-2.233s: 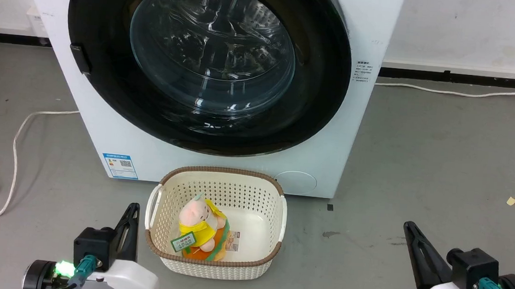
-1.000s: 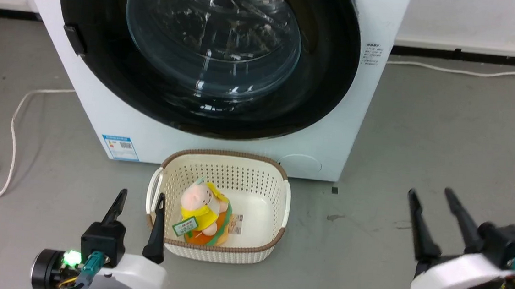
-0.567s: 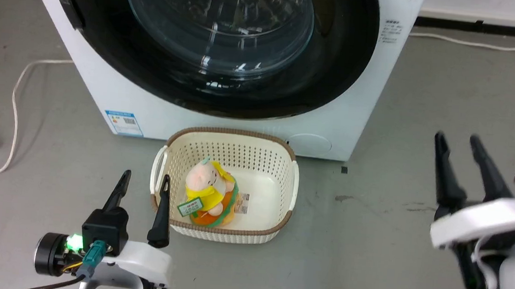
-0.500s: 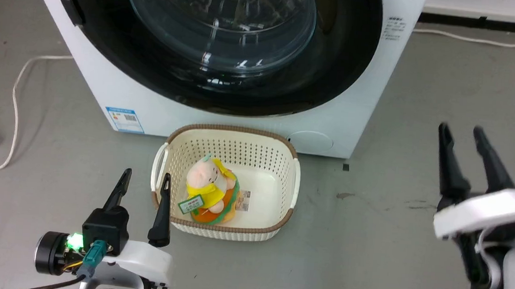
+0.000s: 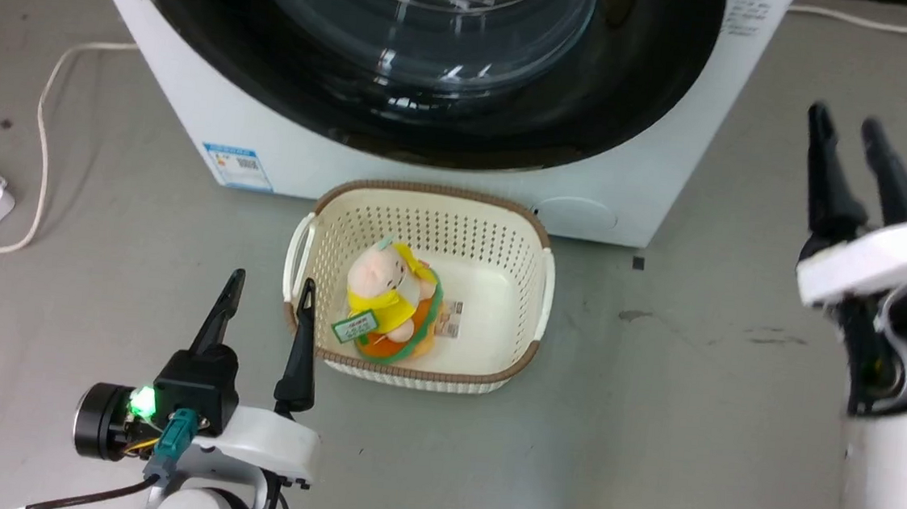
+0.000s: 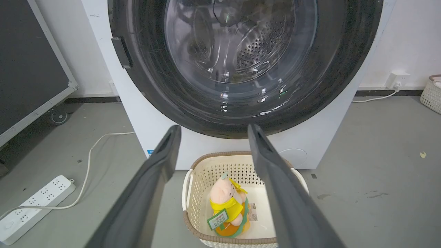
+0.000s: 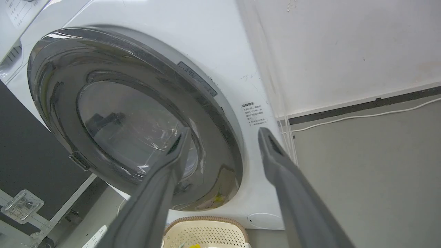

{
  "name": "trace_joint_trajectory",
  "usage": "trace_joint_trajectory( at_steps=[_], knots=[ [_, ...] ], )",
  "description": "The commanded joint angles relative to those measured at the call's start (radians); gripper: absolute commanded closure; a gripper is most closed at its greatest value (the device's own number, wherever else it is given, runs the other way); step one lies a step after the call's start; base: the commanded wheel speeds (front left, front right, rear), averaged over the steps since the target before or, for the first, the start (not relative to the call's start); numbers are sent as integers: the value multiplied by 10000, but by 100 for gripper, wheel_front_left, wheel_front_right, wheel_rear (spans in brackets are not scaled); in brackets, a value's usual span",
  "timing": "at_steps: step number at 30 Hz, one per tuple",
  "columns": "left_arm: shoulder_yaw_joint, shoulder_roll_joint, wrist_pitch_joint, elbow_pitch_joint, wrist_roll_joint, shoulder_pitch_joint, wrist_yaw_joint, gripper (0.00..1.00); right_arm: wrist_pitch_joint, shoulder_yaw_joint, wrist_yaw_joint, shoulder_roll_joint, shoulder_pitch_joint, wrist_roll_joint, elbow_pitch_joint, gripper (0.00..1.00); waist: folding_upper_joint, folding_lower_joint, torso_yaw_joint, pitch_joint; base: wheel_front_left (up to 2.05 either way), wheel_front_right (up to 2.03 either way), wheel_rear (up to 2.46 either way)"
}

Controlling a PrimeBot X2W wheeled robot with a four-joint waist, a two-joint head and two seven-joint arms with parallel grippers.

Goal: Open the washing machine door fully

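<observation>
Head view: my left gripper (image 5: 273,279) is spread and empty beside the cream perforated plastic basket (image 5: 426,192). My right gripper (image 5: 843,117) is also spread and empty, right of the big white front-loading washing machine (image 5: 637,180).

Left wrist view: the round glossy black washing machine door (image 6: 241,69) is ahead, above the basket.

Right wrist view: the door sits flush with the washer front, apart from my fingers.

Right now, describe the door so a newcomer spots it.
Find the big white washing machine behind the cream basket. The washing machine door is the round disc on its front: glossy black with a bulging glass window, unlike the white panel around it.
</observation>
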Motion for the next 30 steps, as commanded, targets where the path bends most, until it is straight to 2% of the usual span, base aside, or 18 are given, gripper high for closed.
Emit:
trace_joint_trajectory(
  at_steps=[1,9,10,11,18,23,30],
  knots=[
    [-76,6,-103,-86,-66,-205,66,0,88,-113,6,23,-460,191,154,0,0,-1,99,157,0,0,0],
    [-311,6,-270,-115,-176,-435,203,0,364,-976,6,26,-1949,1191,1299,0,0,-1,385,635,0,0,0],
    [-339,6,-291,-116,-188,-465,219,0,406,-1095,6,27,-2163,1369,1512,25,0,-1,418,688,0,0,0],
    [-423,7,-354,-123,-228,-559,277,0,513,-1426,6,28,-2788,1782,2167,100,0,-1,511,839,0,0,0],
    [-617,7,-500,-124,-327,-750,416,0,922,-2099,7,-11,-4322,2334,3769,100,0,-1,701,1164,0,0,0],
    [-818,7,-625,-101,-426,-925,521,0,1780,-2307,7,-391,-5625,2378,5381,100,0,-1,887,1409,0,0,0],
    [-1009,8,-771,-123,-531,-1097,644,0,2616,-2475,8,-917,-7026,2430,6972,100,0,-1,1105,1730,0,0,0]
  ],
)
